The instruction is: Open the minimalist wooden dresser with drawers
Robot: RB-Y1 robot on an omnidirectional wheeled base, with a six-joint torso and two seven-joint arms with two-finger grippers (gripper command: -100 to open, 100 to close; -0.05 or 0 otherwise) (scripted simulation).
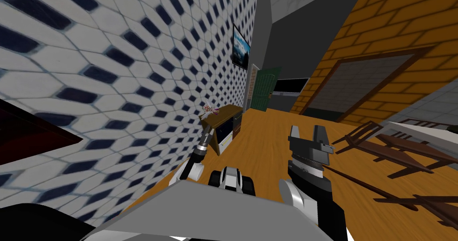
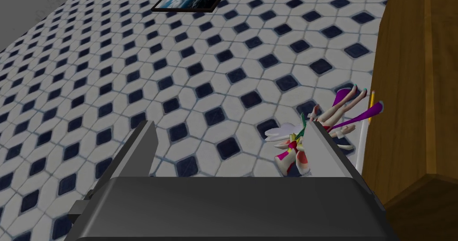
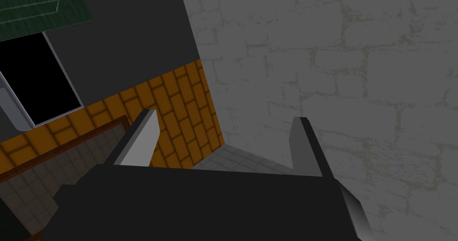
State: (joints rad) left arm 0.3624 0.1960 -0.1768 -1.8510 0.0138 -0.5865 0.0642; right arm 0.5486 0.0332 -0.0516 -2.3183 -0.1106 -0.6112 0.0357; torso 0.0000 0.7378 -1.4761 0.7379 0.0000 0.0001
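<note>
Currently the left gripper (image 2: pixel 230 125) is hovering open and empty at the near top edge of the dresser (image 1: pixel 228 114), beside a colourful ornament (image 2: pixel 324 124); the right gripper (image 1: pixel 307 131) is hanging open, empty.

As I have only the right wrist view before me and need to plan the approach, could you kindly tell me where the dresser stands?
Observer: The wooden dresser stands against the tiled wall, ahead on the robot's left.
Operator: Which gripper is nearer it?
Observer: The left gripper, reaching up by its near end.
Operator: Is it gripping anything?
Observer: No, its fingers stand open.
</note>
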